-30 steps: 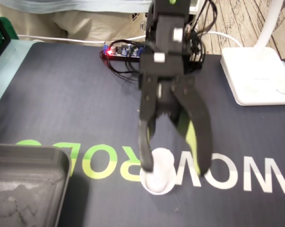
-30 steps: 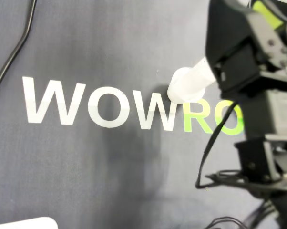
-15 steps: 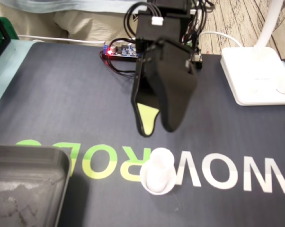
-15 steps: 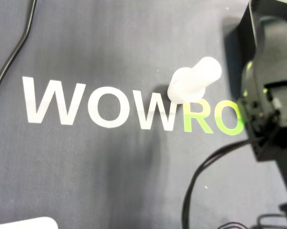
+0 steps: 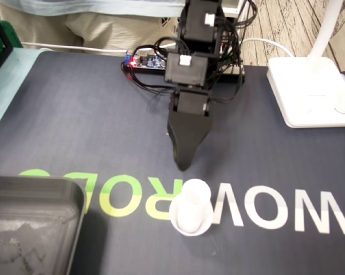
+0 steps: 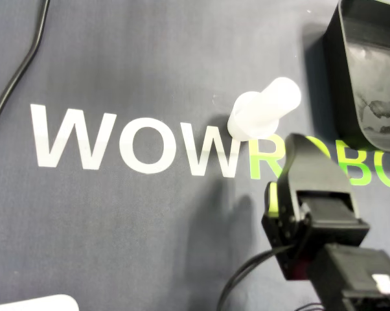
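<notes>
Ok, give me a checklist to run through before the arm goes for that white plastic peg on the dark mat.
1. White plastic peg upright on its wide base: ok.
2. Black gripper clear of the peg, tip pointing down: ok.
3. Jaws open enough for the peg: cannot tell, only one tip shows.
4. Dark grey tray apart from the peg: ok.
5. White lamp base off to the side: ok.

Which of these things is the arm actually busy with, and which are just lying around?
In the job:
- gripper, close to the white piece but not touching it
- white plastic piece, standing on the mat

Lying about:
- dark tray
- white lamp base
- circuit board with a red light
</notes>
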`<state>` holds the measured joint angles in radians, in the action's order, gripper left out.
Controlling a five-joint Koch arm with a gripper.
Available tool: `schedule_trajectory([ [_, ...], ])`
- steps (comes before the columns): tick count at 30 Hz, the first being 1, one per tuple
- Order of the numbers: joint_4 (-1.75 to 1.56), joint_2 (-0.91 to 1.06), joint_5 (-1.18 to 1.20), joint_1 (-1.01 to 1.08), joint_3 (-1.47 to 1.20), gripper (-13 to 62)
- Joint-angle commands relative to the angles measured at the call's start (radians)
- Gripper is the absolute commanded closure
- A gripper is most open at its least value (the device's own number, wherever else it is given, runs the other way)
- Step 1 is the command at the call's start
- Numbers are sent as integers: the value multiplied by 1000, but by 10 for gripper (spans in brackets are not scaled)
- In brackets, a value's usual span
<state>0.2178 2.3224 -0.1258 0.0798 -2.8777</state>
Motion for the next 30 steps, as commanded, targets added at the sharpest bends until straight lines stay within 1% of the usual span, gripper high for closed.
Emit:
schedule_trajectory([
  [1,-23,78,6,-2,2,147],
  [7,-166,78,6,-2,-127,148],
  [15,-181,77,6,-3,-209,148],
  [30,-181,77,6,-6,-219,148],
])
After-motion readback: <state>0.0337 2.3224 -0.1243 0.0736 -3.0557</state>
